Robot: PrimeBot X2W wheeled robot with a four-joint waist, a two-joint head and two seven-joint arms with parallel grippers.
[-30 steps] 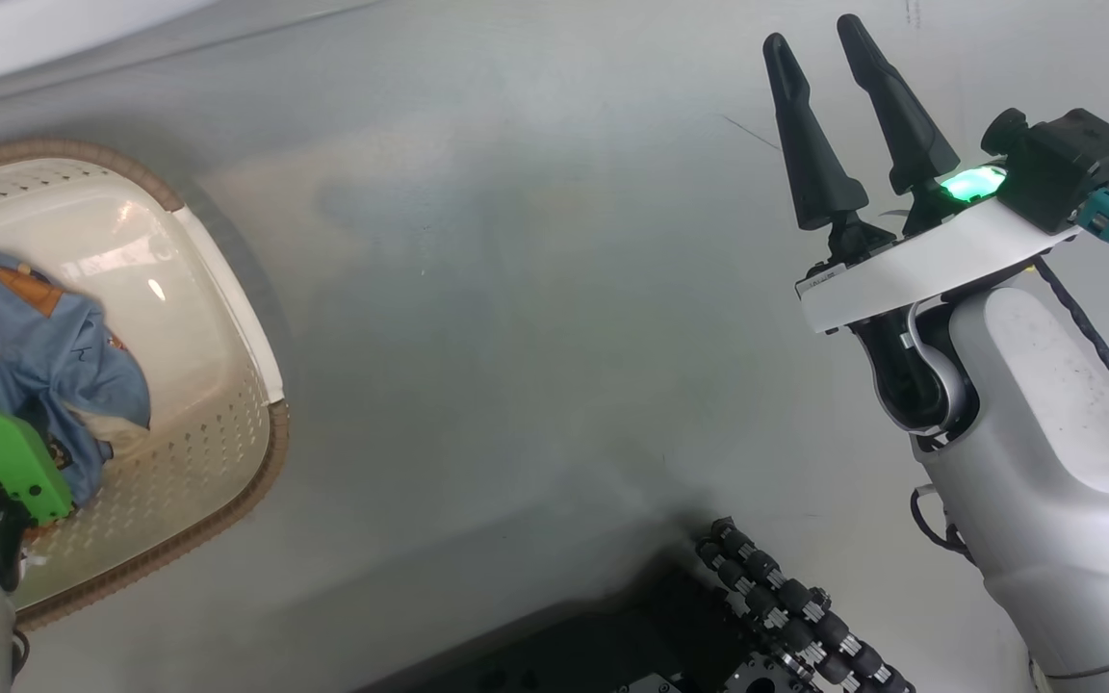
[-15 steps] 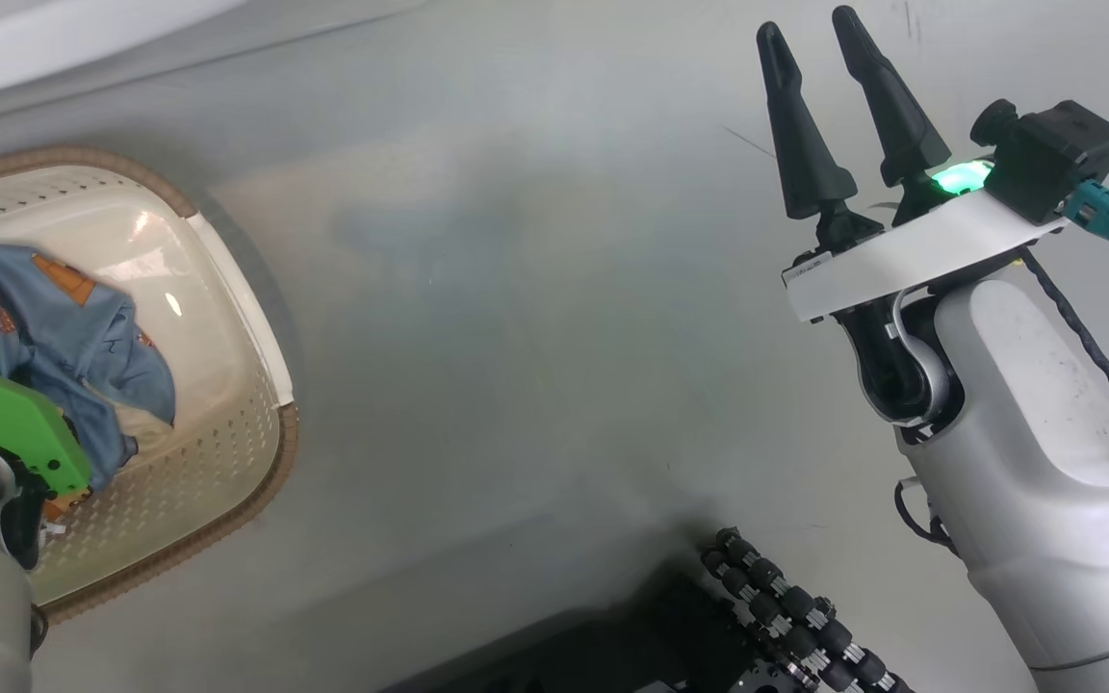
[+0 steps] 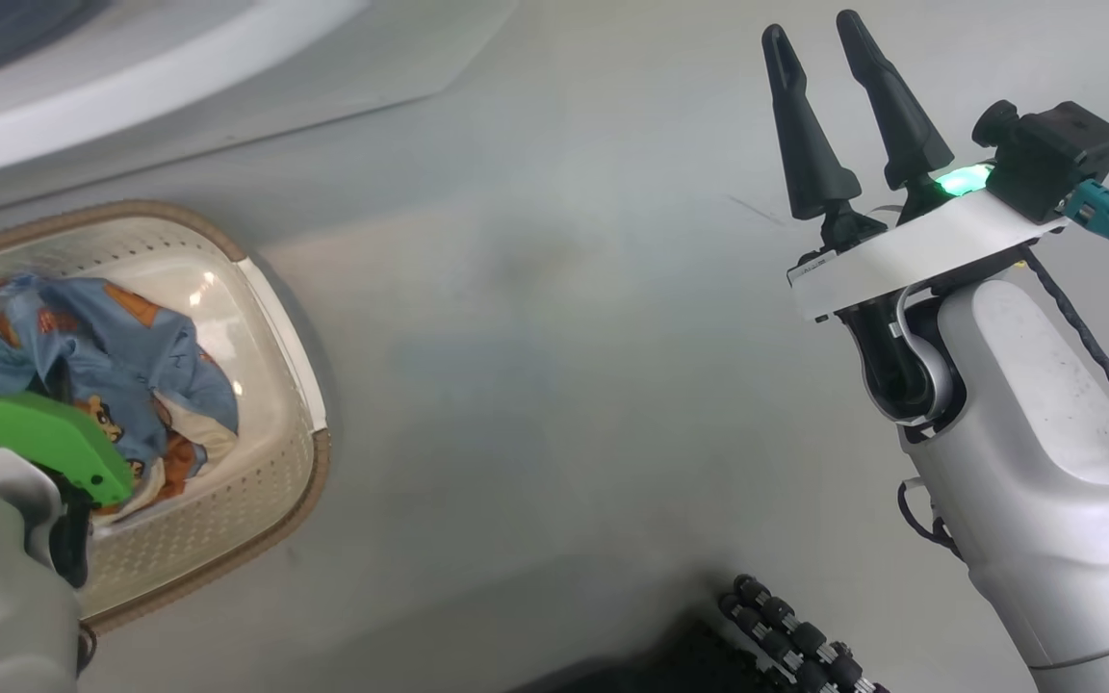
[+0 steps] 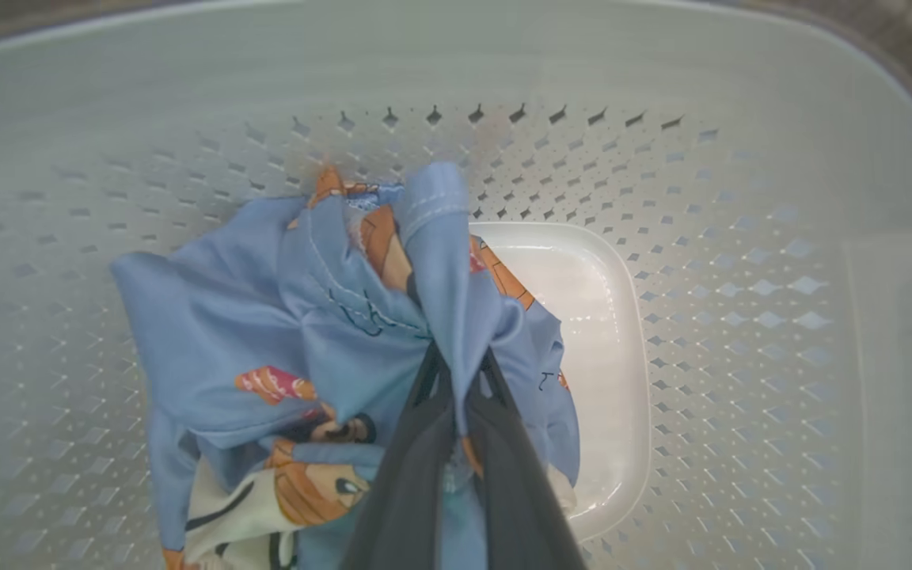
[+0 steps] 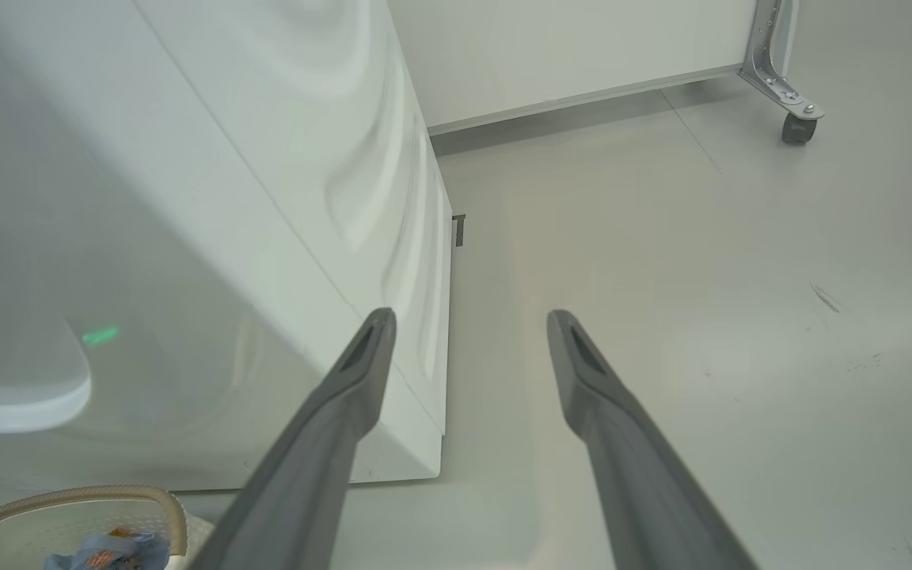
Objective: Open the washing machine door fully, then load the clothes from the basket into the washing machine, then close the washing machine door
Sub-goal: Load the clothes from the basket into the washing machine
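The cream perforated basket [image 3: 275, 462] stands on the floor at the left. The light blue clothes [image 3: 121, 356] with orange-brown figures lie bunched inside it. My left arm's green wrist cover [image 3: 35, 443] hangs over them. In the left wrist view my left gripper [image 4: 456, 372] is shut on a fold of the clothes [image 4: 329, 317] above the basket's floor [image 4: 598, 317]. My right gripper [image 3: 812, 34] is held up open at the upper right, holding nothing. The washing machine [image 5: 210, 237] is the white box left of my right gripper [image 5: 469, 317]. I can make out part of its door.
A white curved edge [image 3: 131, 87] crosses the top left of the head view. Bare grey floor [image 3: 535, 385] lies between the basket and my right arm. My black base [image 3: 786, 635] shows at the bottom. A panel on a caster [image 5: 800, 127] stands behind the machine.
The head view has shifted, so the basket now sits lower and further right. The clothes have bunched up under my left wrist. My right gripper stays open in the same pose.
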